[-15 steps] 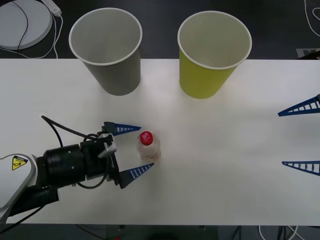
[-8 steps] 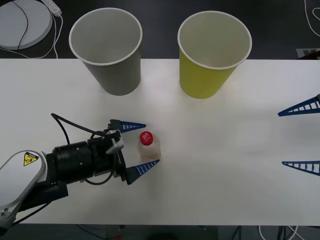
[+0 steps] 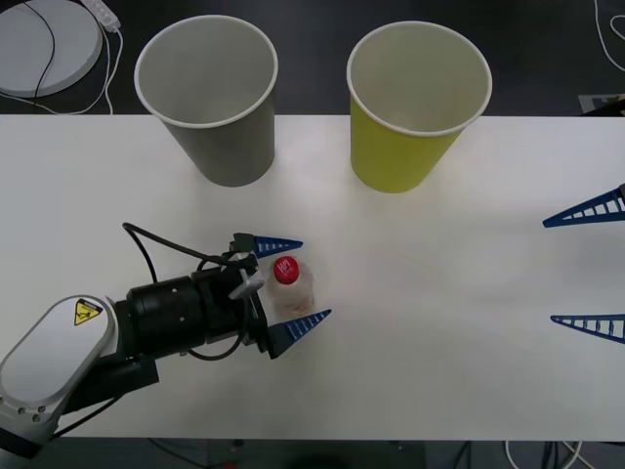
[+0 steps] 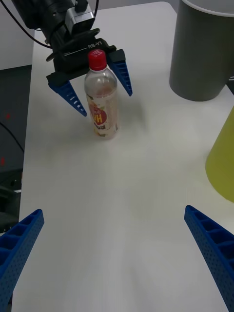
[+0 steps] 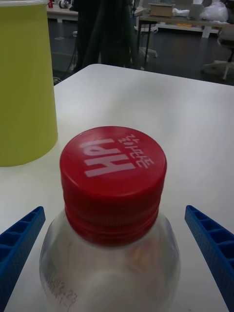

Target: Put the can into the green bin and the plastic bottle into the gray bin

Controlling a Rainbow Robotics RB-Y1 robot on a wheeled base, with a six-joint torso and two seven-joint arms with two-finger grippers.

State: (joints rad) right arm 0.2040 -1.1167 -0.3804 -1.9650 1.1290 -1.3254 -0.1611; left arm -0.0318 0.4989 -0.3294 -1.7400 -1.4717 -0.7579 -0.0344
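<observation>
My left claw [image 3: 295,283] stood wide, one blue finger on each side of the plastic bottle [image 3: 290,289], neither touching it as far as I could judge. I had it straddling the bottle low on the desk [image 3: 439,322] so that closing would catch the body below the red cap. The bottle stood upright near the middle of the desk, at about 5 o'clock from the gray bin [image 3: 210,96] and 7 o'clock from the green bin [image 3: 415,103]. Both bins stood upright along the far edge with their mouths up, open to receive a drop from above; the gray one was the nearer, which I judged made a short carry for this arm. My right claw [image 3: 586,266] waited wide at 3 o'clock, well apart from everything, holding nothing. I saw no can on the desk.

The front view gave me the layout and the straddle from above, but not how high on the bottle my fingers sat. The right wrist view supplied that: the fingers flanked the bottle's upper body and shoulder, above the label, with the base planted on the desk. My left wrist view showed the cap centred between the fingers, with clear desk on either side of it, and the green bin beyond.
</observation>
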